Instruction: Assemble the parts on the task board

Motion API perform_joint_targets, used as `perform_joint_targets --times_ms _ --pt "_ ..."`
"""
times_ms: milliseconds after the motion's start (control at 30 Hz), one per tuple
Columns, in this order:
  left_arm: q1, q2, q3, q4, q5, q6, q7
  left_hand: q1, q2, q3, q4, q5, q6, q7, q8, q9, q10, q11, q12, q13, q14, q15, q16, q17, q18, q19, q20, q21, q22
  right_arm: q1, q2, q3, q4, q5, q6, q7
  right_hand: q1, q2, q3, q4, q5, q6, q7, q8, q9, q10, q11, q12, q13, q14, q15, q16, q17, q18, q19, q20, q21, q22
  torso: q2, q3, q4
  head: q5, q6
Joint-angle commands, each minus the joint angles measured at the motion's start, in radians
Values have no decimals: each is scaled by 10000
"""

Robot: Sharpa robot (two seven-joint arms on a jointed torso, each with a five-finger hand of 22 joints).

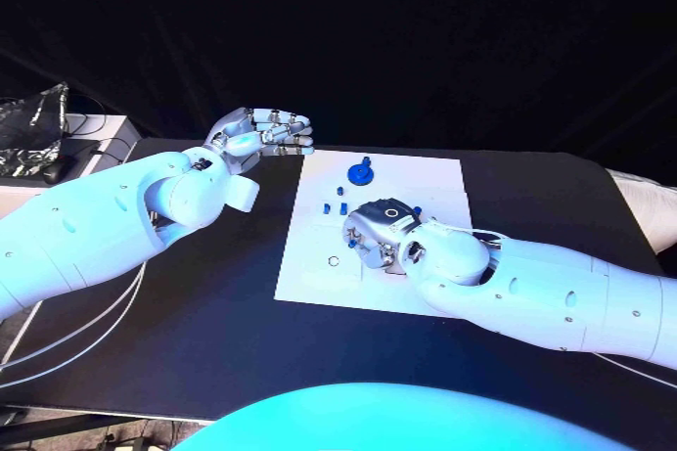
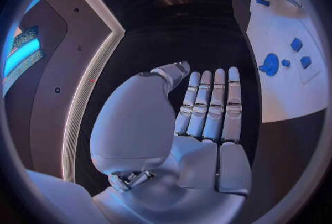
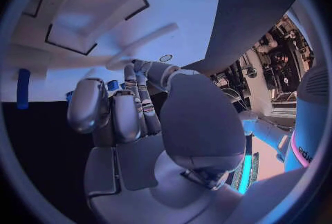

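The white task board [image 1: 318,275] lies in the middle of the black table. A round blue part [image 1: 363,173] stands near its far edge, with small blue pieces [image 1: 335,207] a little nearer. My right hand [image 1: 381,234] hangs over the board's middle, fingers curled down toward it. In the right wrist view a small blue piece [image 3: 113,84] shows at the fingertips [image 3: 130,72]; whether it is held is unclear. My left hand [image 1: 261,133] is raised beyond the board's far left corner, its fingers [image 2: 211,102] straight, side by side and holding nothing. The left wrist view shows the round part [image 2: 270,63] on the board [image 2: 290,97].
A small round hole [image 1: 335,261] marks the board's near left area. A long blue piece [image 3: 24,88] lies on the board off to one side of my right hand. Boxes and cables [image 1: 57,143] sit beyond the table's far left corner.
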Motion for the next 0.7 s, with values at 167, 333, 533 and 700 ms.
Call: perform_joint_targets --times_ms 167,333,533,700 --pt "3 -3 8 16 63 195 -3 0 -48 -52 11 37 -23 82 -43 -21 -96 26 -60 8 -16 86 -56 2 59 87 -19 -59 -24 -24 -129 -19 132 89 -922 -142 -120 -240 -193 19 -129 -281 -22 -186 -71 -375 58 -25 -25 234 89 -214 -338 14 -176 56 -586 -185 5 14 -1 0 1" --pt "3 -6 8 9 64 198 -10 -4 -48 -62 17 34 -36 88 -52 -25 -106 29 -59 9 -16 89 -67 3 60 96 -17 -71 -38 -26 -250 -18 189 106 -1276 -254 -80 -363 -428 28 -171 -598 -93 -388 -170 -843 137 -13 -19 125 150 -458 -725 119 -340 106 -1249 -537 3 11 2 -12 9" --pt "3 -10 8 -2 67 209 -15 -4 -48 -62 17 34 -36 88 -52 -25 -106 29 -59 9 -16 89 -67 3 60 96 -17 -71 -38 -25 -614 -1 446 350 -1920 -247 68 -370 -834 46 -154 -916 -152 -607 -306 -1174 178 2 -5 94 181 -536 -912 150 -353 133 -1506 -690 -7 6 -5 -49 50" --pt "3 -8 7 -8 68 227 -13 -3 -44 -70 22 33 -47 90 -61 -30 -116 32 -56 10 -16 91 -81 5 62 108 -15 -85 -55 23 -1143 119 823 926 -2175 -89 122 -351 -986 82 -147 -1065 -164 -711 -385 -1147 168 37 15 109 176 -497 -898 131 -291 133 -1418 -652 -19 -4 -5 -124 137"
